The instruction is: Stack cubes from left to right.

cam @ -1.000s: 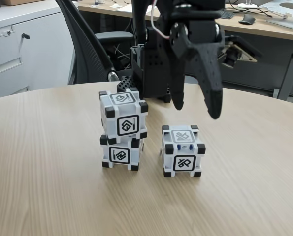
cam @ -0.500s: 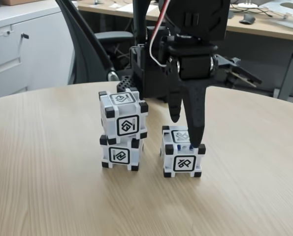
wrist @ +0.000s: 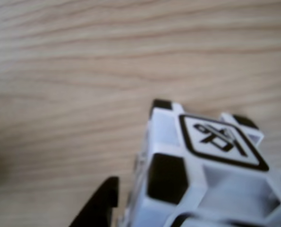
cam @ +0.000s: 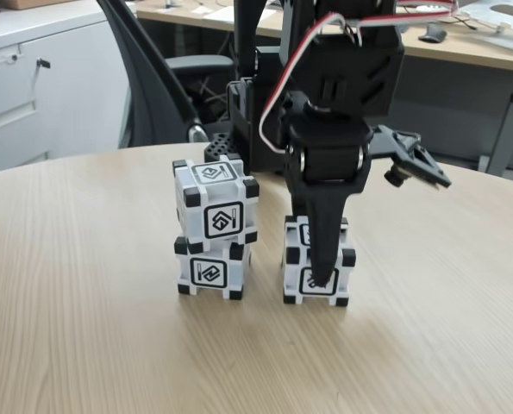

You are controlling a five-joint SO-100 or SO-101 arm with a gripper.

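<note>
So the gripper is right down over the single cube on the right of the fixed view, with one black finger running straight down the cube's near face and its tip about level with the symbol there. The other finger is hidden behind the cube or the arm, so I honestly can't tell whether the jaws are pressing on it or just straddling it (it looks like they're either side, near and far, but that's a guess). In the wrist view the same cube sits just beside a dark fingertip at the bottom edge. The two-high stack stands close by on the left, on the wooden table, so the carry would be up and left, clearing that top cube.
</note>
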